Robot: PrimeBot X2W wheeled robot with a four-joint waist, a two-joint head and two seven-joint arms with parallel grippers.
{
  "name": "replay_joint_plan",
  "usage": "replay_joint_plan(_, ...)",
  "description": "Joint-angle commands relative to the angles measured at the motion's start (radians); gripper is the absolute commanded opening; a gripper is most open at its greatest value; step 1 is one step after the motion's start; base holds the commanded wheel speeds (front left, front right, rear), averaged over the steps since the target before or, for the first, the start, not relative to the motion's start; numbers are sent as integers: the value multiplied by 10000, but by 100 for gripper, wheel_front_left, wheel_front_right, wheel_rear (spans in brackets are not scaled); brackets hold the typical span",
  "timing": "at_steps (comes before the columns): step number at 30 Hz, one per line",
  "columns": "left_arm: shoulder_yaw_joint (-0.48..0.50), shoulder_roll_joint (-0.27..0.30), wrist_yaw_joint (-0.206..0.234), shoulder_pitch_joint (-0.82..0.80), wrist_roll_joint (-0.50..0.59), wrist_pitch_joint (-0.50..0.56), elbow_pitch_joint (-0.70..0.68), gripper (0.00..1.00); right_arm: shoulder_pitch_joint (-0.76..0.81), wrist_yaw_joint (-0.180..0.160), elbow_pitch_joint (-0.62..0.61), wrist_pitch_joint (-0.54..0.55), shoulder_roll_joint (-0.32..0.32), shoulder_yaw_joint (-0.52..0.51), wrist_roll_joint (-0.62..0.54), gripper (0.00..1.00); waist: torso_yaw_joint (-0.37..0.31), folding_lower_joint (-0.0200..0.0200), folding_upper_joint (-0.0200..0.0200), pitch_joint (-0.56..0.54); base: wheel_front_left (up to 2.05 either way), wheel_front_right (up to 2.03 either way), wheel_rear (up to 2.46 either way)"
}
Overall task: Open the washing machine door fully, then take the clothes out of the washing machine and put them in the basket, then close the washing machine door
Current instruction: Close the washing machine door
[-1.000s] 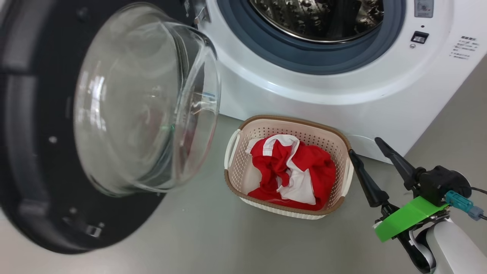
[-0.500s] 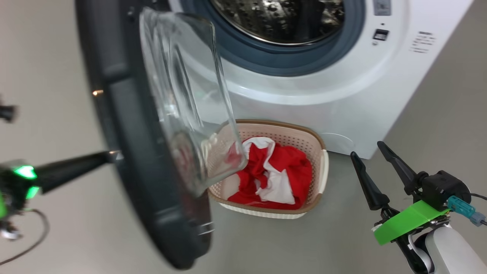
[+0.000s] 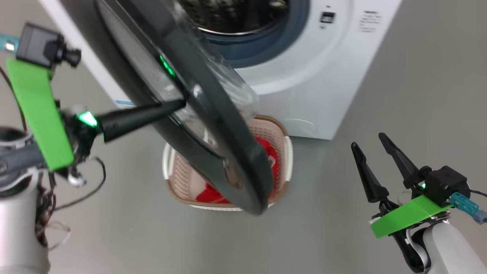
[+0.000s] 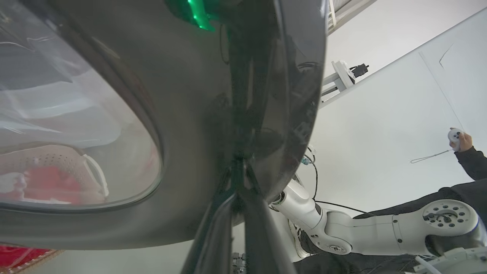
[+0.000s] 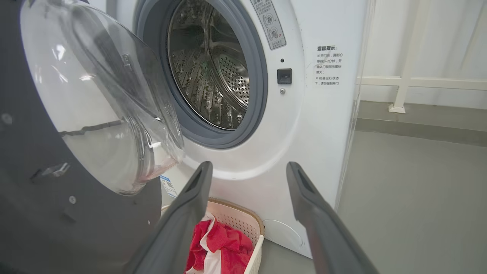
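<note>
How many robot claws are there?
2. The left gripper, shut, presses its tip against the door on its black rim. The right gripper, open, hangs to the right of the basket, touching nothing.

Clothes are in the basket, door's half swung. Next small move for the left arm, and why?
Probably push the door on toward the washing machine with the left gripper. Its shut tips rest against the black rim, the door stands ajar from the drum mouth, and the clothes lie in the basket, so only closing seems left.
</note>
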Motion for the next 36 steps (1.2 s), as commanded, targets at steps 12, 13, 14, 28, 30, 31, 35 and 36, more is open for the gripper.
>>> replay_joint_plan(12,0,16,-107,-2253,1248,-1724,1298,0,-558,16,-458,-49,570,-182,-255,100,-2093,0,-1,1186,0,0,0)
replay_joint_plan(13,-10,43,-107,-2413,1321,-1879,1426,0,-594,16,-467,-49,605,-181,-262,100,-2192,0,-1,1229,0,0,0)
replay_joint_plan(14,-9,76,-107,-2580,1404,-2064,1563,0,-633,16,-476,-49,637,-179,-265,100,-2287,0,-1,1275,0,0,0)
replay_joint_plan(28,-629,770,-107,-3840,1618,-3658,3134,0,-796,16,-514,-49,939,-226,-294,100,-2966,0,-1,1480,0,0,0)
replay_joint_plan(30,-767,869,-107,-3790,1488,-3781,3172,0,-756,16,-504,-49,925,-271,-304,100,-2926,0,-1,1439,0,0,0)
replay_joint_plan(31,-813,896,-107,-3760,1399,-3852,3183,0,-735,16,-495,-49,907,-285,-309,100,-2892,0,-1,1412,0,0,0)
replay_joint_plan(35,-988,999,-107,-3600,1072,-4113,3108,0,-716,16,-452,-49,812,-267,-328,100,-2695,0,-1,1281,0,0,0)
replay_joint_plan(36,-1018,1041,-107,-3537,1009,-4191,3060,0,-720,16,-446,-49,790,-243,-330,100,-2653,0,-1,1248,0,0,0)
